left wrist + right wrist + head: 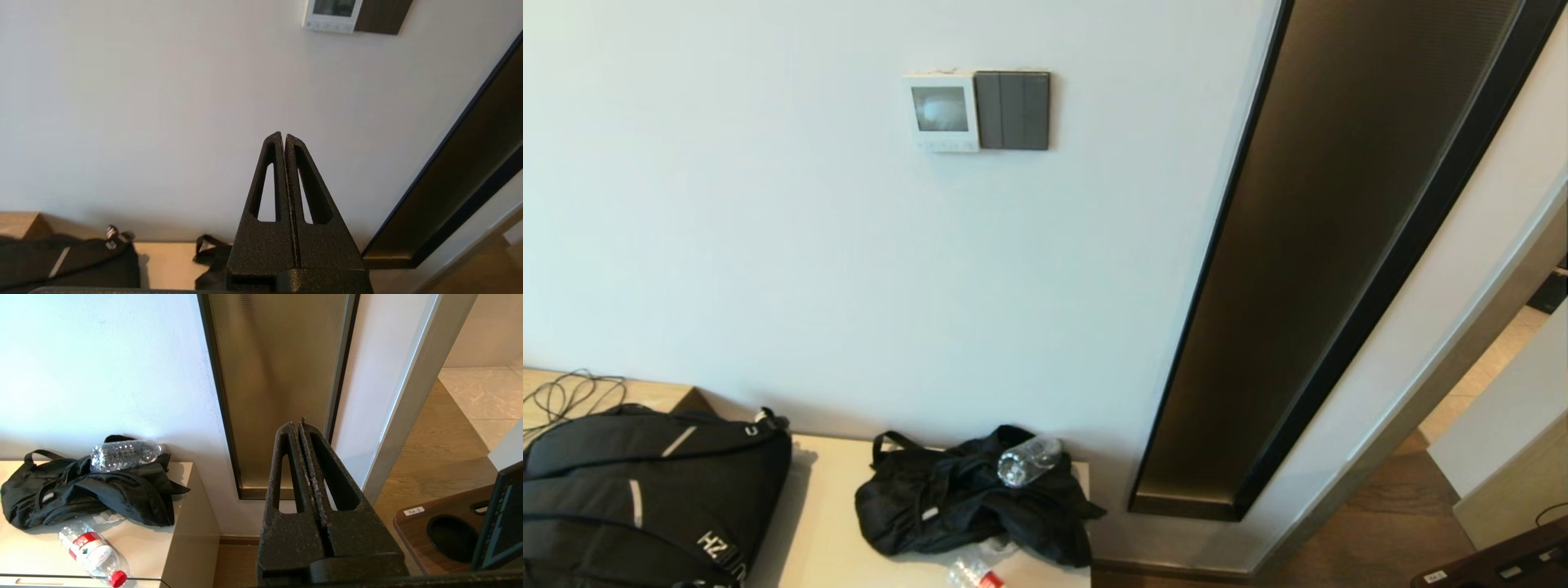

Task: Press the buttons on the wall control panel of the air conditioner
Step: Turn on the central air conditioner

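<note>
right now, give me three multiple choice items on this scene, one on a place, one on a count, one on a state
1. Where is the dark grey switch plate relative to the white control panel?
A. directly beside it, touching
B. far below it
C. on the cabinet

2. How many water bottles are in the right wrist view?
A. none
B. two
C. four

3. How is the left gripper?
A. shut, away from the panel
B. open around the panel
C. pressing the buttons

Answers: 1 A, the two sit edge to edge on the wall. 2 B, one lies on the black bag, one on the cabinet top. 3 A, its fingers meet, well short of the wall.
</note>
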